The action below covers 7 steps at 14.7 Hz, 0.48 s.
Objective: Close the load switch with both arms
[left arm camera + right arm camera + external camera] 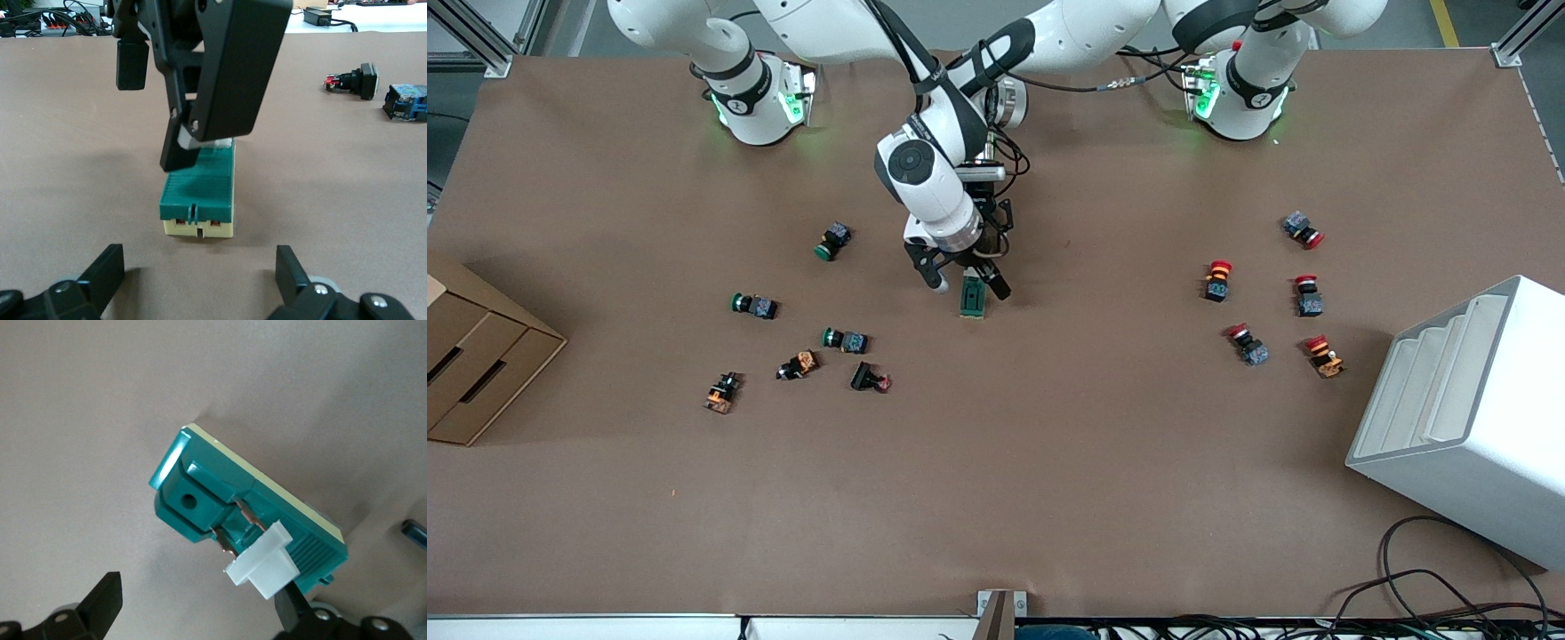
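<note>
The load switch [973, 298] lay flat on the brown worktop [1049, 498] near its middle. Its long axis ran toward and away from the front camera, with the white lever [263, 565] at the end nearer the robots' bases. The right pincer [200, 613] hung over that lever end, its fingers spread. The left pincer [200, 283] sat low just beside the switch's cream end face, fingers spread wide, touching nothing.
</note>
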Each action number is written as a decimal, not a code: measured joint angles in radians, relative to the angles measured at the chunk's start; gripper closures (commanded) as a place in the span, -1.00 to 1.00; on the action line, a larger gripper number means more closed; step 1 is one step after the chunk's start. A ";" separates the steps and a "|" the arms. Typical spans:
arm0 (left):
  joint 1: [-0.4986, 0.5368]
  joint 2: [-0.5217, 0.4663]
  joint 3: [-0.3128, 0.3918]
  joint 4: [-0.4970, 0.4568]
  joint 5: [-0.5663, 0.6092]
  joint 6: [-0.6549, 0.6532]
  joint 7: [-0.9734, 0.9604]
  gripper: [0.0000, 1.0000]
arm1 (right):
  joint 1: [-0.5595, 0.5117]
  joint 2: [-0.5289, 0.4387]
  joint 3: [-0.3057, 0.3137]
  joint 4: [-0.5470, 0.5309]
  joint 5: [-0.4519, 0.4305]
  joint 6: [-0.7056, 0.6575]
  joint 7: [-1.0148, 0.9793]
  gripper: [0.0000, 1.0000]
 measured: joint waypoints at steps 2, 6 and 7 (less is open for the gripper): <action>0.000 0.000 0.000 0.000 0.000 0.000 -0.001 -1.00 | -0.014 0.001 -0.008 0.016 0.000 0.001 -0.012 -1.00; 0.000 0.000 0.000 0.000 0.000 0.000 -0.003 -1.00 | -0.052 0.005 -0.018 0.060 0.000 -0.033 -0.035 -1.00; -0.001 0.000 0.000 0.000 0.000 -0.001 -0.004 -1.00 | -0.054 0.006 -0.018 0.064 0.000 -0.036 -0.036 -1.00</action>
